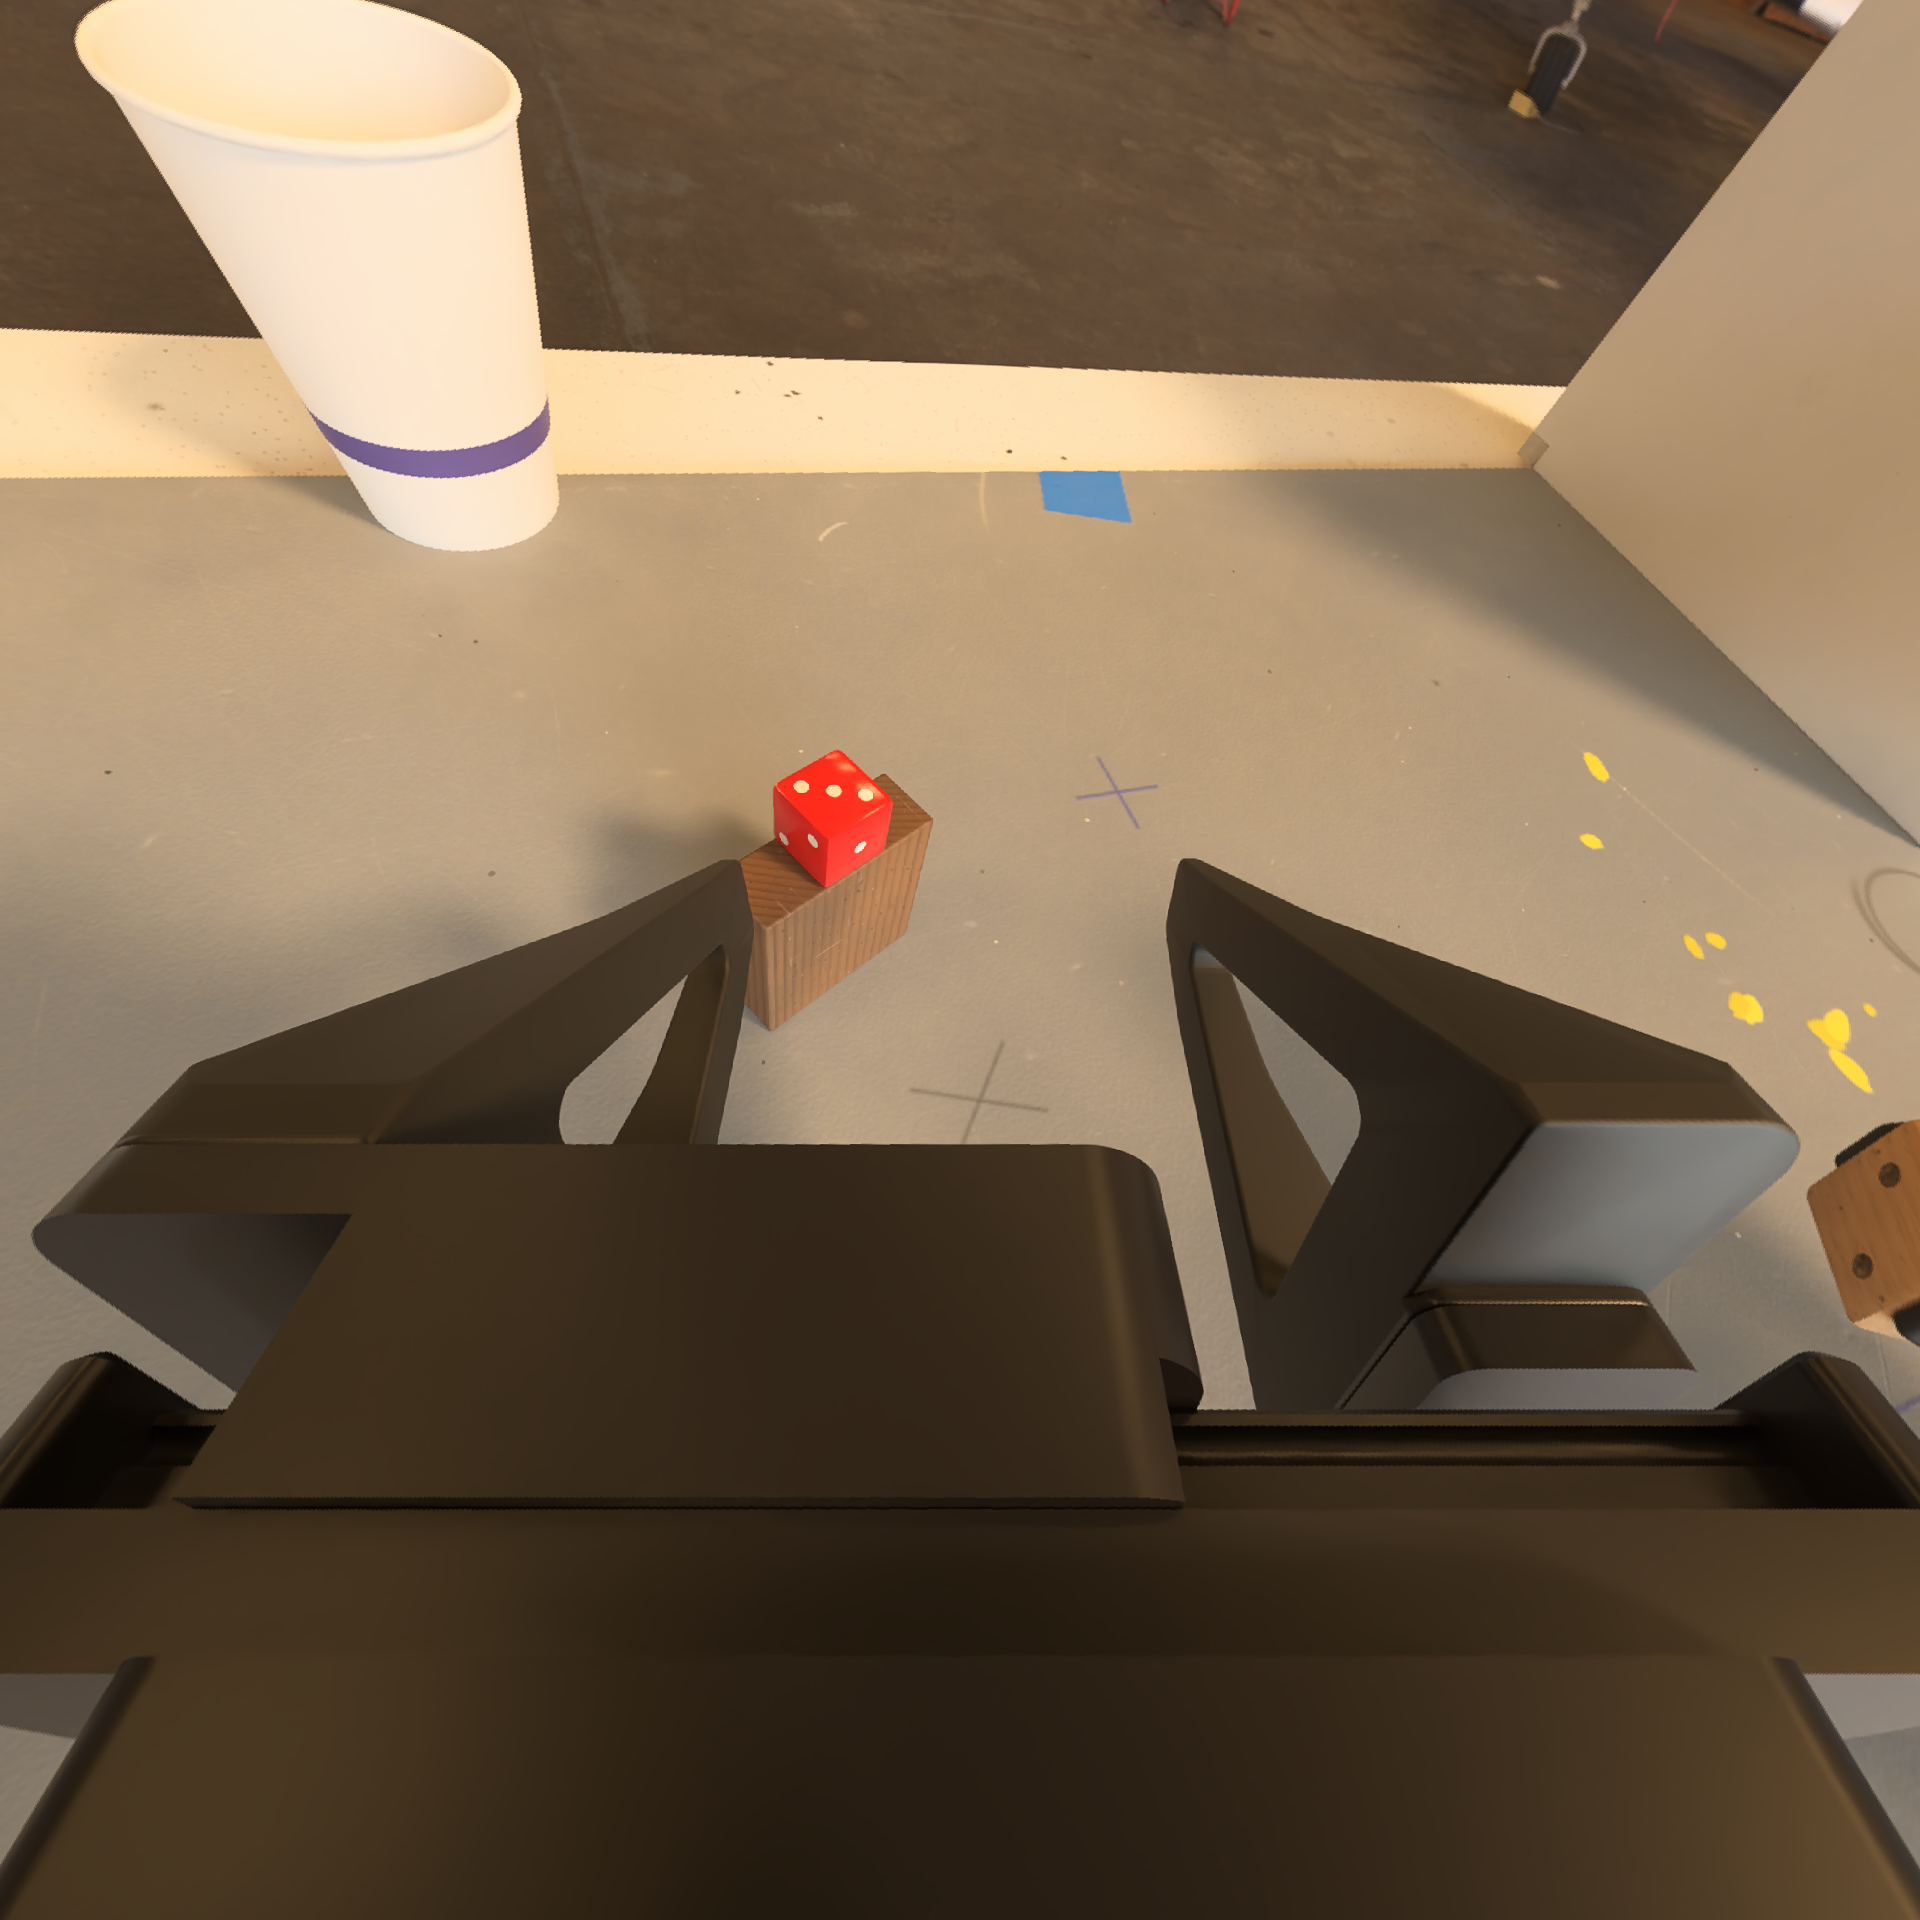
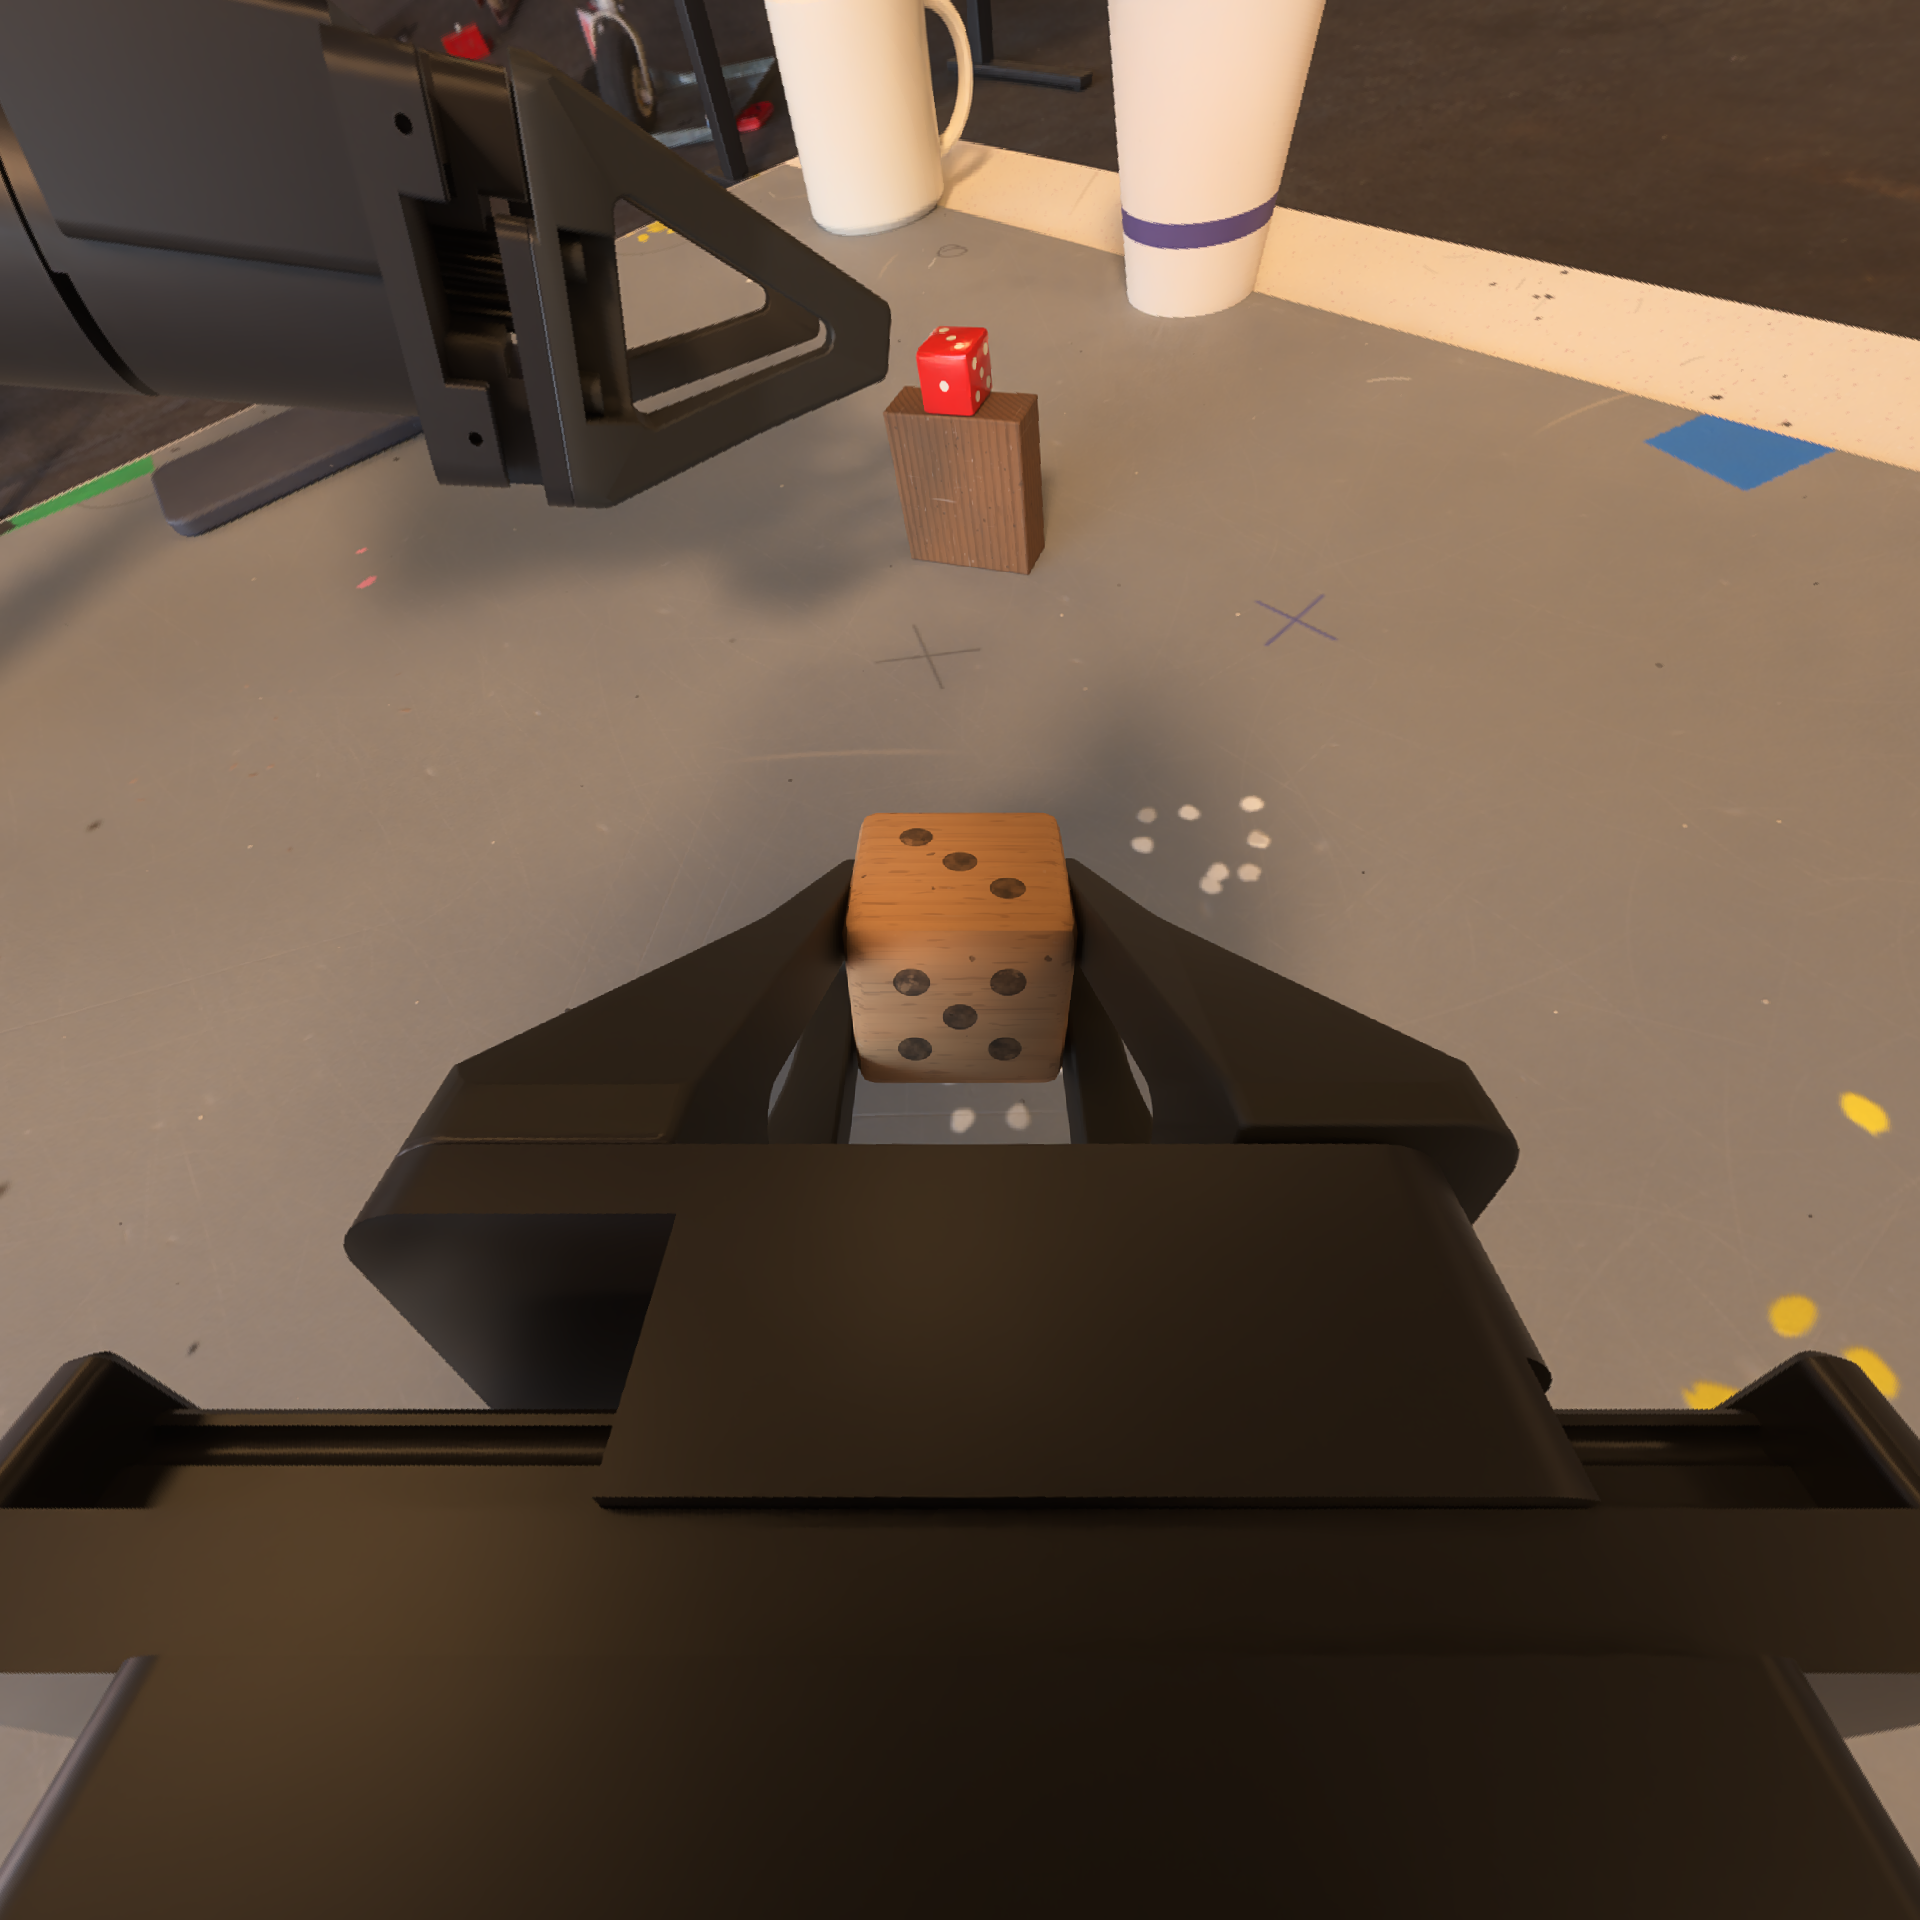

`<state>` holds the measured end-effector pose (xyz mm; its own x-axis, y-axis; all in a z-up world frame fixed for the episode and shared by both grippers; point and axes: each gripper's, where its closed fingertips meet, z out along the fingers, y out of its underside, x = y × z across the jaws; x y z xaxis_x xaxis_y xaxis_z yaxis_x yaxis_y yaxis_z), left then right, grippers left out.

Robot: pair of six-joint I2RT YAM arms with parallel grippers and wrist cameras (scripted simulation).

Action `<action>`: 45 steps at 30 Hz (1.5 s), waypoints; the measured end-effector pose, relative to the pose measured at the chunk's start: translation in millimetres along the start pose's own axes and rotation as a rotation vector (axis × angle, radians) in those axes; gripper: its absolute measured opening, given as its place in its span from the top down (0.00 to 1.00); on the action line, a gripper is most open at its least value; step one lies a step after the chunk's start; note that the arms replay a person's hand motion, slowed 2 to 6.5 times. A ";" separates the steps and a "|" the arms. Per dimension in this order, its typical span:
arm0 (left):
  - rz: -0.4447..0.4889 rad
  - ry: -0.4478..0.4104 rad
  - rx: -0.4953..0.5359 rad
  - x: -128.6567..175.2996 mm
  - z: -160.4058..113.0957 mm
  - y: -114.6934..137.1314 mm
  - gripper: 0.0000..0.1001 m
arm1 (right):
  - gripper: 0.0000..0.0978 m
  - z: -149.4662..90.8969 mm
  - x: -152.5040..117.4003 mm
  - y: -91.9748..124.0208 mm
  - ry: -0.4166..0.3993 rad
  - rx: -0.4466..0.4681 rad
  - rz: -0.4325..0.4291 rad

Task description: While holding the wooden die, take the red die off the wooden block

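Observation:
A small red die sits on top of an upright brown wooden block on the grey table. My left gripper is open and empty, above and just short of the block, its left fingertip close beside the block's top. In the right wrist view the red die and block stand ahead, with the left gripper at their left. My right gripper is shut on a wooden die with dark pips, held above the table. That die shows at the right edge of the left wrist view.
A white paper cup with a purple band stands at the far table edge, also in the right wrist view. A white mug stands beside it. A grey panel rises at the right. Blue tape and paint spots mark the table.

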<state>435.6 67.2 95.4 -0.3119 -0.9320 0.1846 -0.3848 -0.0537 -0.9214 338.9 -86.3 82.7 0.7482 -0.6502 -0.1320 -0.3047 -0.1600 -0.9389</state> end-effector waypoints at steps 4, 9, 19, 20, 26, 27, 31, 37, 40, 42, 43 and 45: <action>0.009 0.018 -0.015 -1.2 -2.5 0.2 0.32 | 0.69 0.2 0.0 0.3 0.000 -0.002 0.001; 0.024 0.034 -0.032 -2.3 -5.7 -0.9 0.32 | 0.69 1.1 -1.8 0.8 -0.005 -0.006 -0.001; 0.027 0.050 -0.034 -5.5 -12.7 -9.8 0.32 | 0.69 2.4 -4.6 2.4 -0.010 -0.014 -0.007; 0.030 0.051 -0.036 -5.9 -13.3 -10.2 0.32 | 0.69 2.5 -4.7 2.6 -0.010 -0.015 -0.008; 0.074 0.065 -0.054 -7.5 -16.6 -10.4 0.32 | 0.69 2.6 -5.1 3.0 -0.010 -0.017 -0.008; 0.084 0.069 -0.054 -7.4 -16.9 -11.0 0.32 | 0.69 2.6 -5.1 3.0 -0.011 -0.017 -0.008; 0.125 0.085 -0.038 -6.8 -18.2 -15.6 0.32 | 0.69 2.5 -5.2 2.9 -0.011 -0.017 -0.008; 0.170 0.109 -0.030 -8.8 -18.1 -16.9 0.31 | 0.69 2.6 -5.9 2.9 -0.012 -0.017 -0.009; 0.183 0.130 -0.033 -9.4 -16.2 -15.0 0.30 | 0.69 2.6 -6.3 2.8 -0.013 -0.018 -0.009; 0.194 0.136 -0.039 -11.0 -13.9 -12.5 0.30 | 0.69 2.7 -6.5 2.9 -0.014 -0.018 -0.009; 0.202 0.136 -0.042 -12.0 -12.5 -11.5 0.29 | 0.69 2.7 -6.6 3.0 -0.014 -0.018 -0.009; 0.219 0.133 -0.046 -14.1 -9.7 -10.2 0.29 | 0.69 2.7 -7.0 3.0 -0.015 -0.019 -0.010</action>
<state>435.5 84.3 105.5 -0.5023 -0.8642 0.0288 -0.3340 0.1632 -0.9283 334.4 -80.3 80.0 0.7596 -0.6377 -0.1276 -0.3082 -0.1803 -0.9341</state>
